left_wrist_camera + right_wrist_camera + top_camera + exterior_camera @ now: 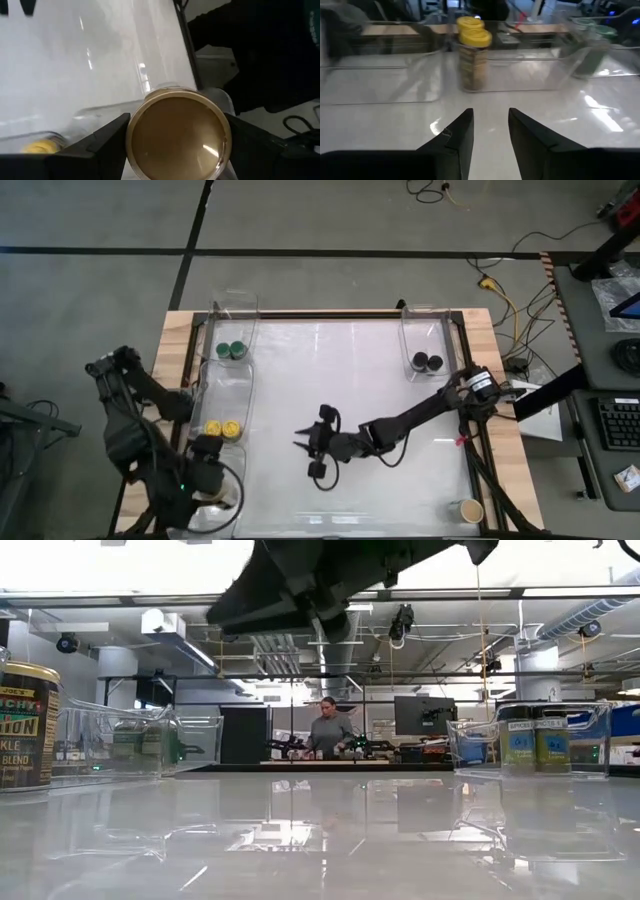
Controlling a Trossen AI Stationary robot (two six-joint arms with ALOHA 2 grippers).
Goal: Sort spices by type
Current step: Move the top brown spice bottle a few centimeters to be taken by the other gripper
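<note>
My left gripper [212, 480] hangs at the table's near left, above a clear bin [222, 515], shut on a tan-lidded spice jar [177, 137]. My right gripper [490, 125] hovers over the middle of the table [350, 380]. Its fingers point toward the left bins, a narrow gap between them and nothing in it. Two yellow-lidded jars [223, 427] stand in the left middle bin, two green-lidded ones [231, 350] in the far left bin, and two black-lidded ones [427, 362] in the far right bin. Another tan-lidded jar [468, 508] stands on the table at the near right. My left gripper pinches the tan-lidded jar between its two fingers, one on each side of the body just under the lid [131, 145]. The fingers come from above, slanting down. The jar hangs upright, lid up, lifted clear above the bin.
Clear bins line the left edge [228, 395] and the far right corner [425, 340]. A tan-lidded jar [25, 725] stands close to the low camera at the left. A person [330, 730] stands behind a bench in the room beyond.
</note>
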